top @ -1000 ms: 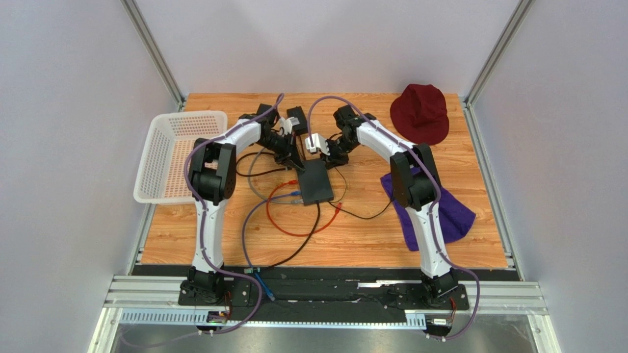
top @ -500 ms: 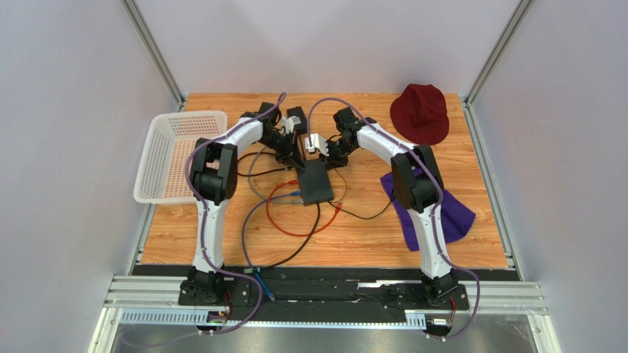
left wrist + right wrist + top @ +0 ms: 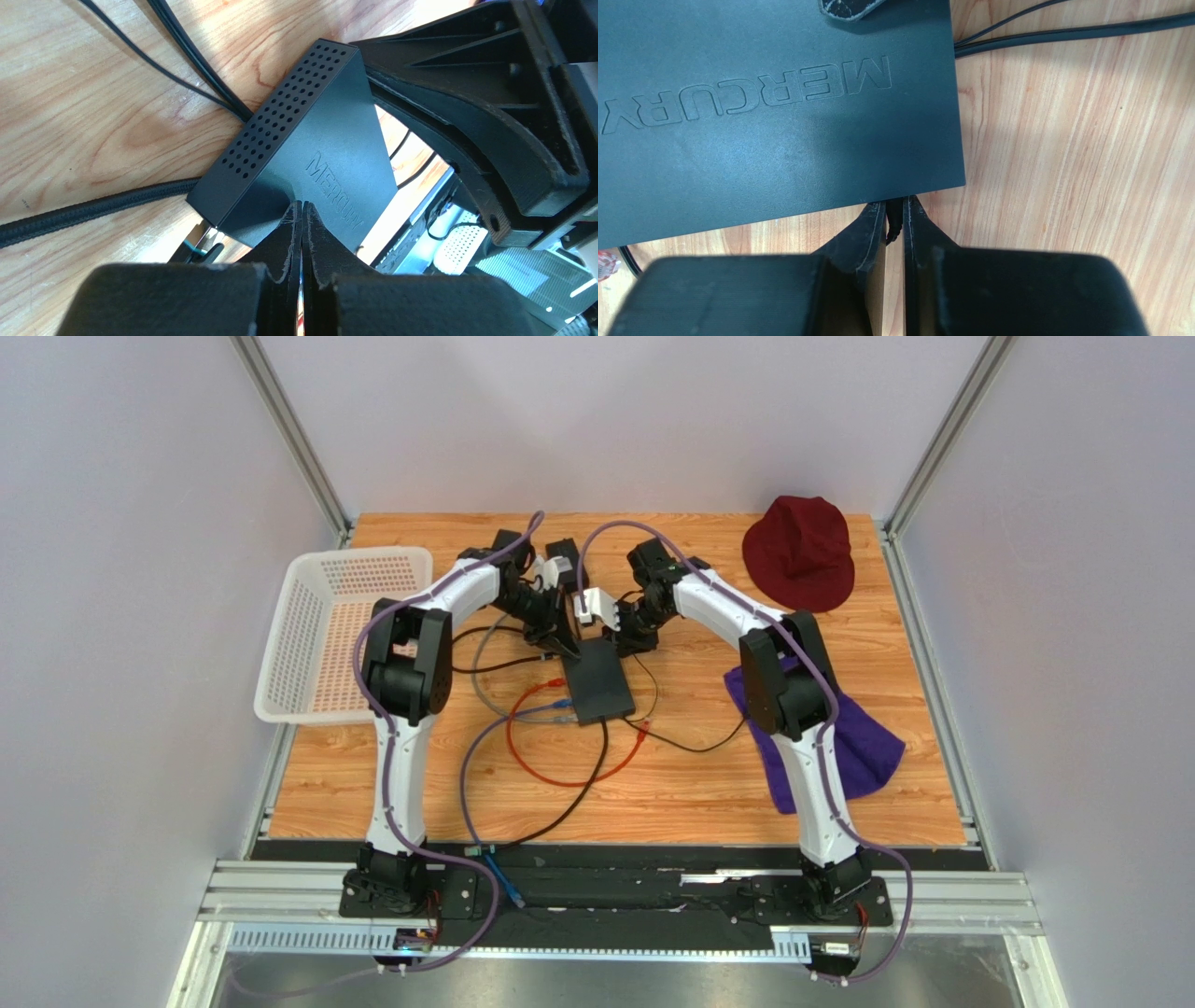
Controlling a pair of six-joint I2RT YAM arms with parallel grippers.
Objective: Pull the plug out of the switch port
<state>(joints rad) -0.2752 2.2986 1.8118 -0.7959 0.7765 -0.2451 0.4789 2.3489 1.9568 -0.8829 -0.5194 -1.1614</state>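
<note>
Both arms reach out to the middle of the wooden tabletop (image 3: 701,784), elbows high and forearms angling in, so the two wrists meet over the upper end of the flat matte-black rectangular box (image 3: 599,689) at centre frame in the overhead view. The left gripper (image 3: 302,210) has its jaws clenched tight with nothing between them, and look where the tips are: planted on the box's top face, just below the embossed lettering in the left wrist view. That reads as a hold-down, a brace so the light box cannot slide when the pull comes. The right gripper (image 3: 894,210) comes in from the bottom of its own view, jaws pinched almost together right at the box's edge near its lower right corner, and a small dark plug (image 3: 892,228) sits between them, gripped as far as I can tell. The switch port, I judge, lies on that edge face, turned away from the camera, so the socket is hidden. Thin black cables (image 3: 1046,28) run off at upper right, and a red cable (image 3: 540,749) loops on the wood below the box in the overhead view. My call: grip set, brace set, plug not yet out. The next move wants a straight draw in line with the socket, or the box may twist under the left tips.
</note>
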